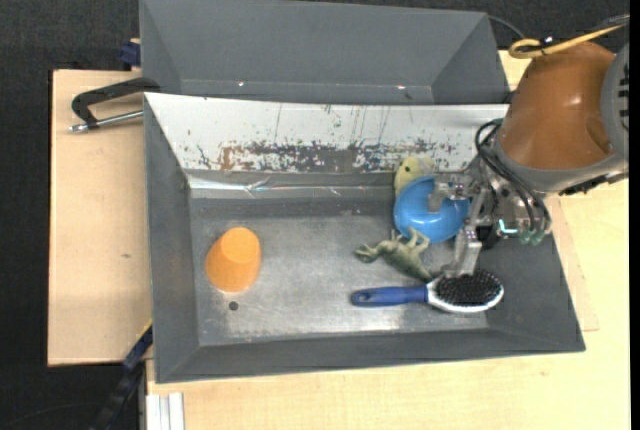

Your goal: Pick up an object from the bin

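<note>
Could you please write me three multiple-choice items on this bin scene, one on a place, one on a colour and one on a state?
1. Where in the bin does the orange cup lie?
A at the view's left; B at the view's right; C against the back wall.
2. What colour is the handle of the hairbrush?
A red; B blue; C green.
3. How does the hairbrush lie?
A bristles up; B bristles down; C standing on its handle.

Answers:
1 A, it sits alone near the left wall, far from the gripper.
2 B, the handle is plainly blue.
3 A, its dark bristles face the camera.
</note>
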Motion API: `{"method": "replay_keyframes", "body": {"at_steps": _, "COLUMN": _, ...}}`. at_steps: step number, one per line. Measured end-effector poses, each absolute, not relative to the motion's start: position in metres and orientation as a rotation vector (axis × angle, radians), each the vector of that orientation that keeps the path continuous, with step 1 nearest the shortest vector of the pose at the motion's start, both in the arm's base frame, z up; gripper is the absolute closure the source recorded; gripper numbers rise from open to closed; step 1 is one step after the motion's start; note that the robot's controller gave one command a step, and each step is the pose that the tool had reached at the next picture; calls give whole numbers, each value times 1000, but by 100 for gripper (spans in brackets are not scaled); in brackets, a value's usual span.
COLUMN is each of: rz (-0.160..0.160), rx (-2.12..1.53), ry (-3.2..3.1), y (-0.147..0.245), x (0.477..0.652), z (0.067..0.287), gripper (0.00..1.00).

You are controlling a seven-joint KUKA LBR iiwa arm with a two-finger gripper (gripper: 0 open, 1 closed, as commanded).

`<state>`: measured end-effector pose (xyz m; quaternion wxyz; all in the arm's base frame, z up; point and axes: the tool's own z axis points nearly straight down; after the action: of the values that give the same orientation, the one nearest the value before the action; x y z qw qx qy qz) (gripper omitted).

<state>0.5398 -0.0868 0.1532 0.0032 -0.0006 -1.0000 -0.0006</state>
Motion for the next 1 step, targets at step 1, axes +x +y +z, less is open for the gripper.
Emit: {"method": "replay_keyframes", "body": {"at_steps": 1, "rz": -3, "rx": 18, "ry": -3136, "y": -85, "x": 568, "z": 82, "gripper": 0}}
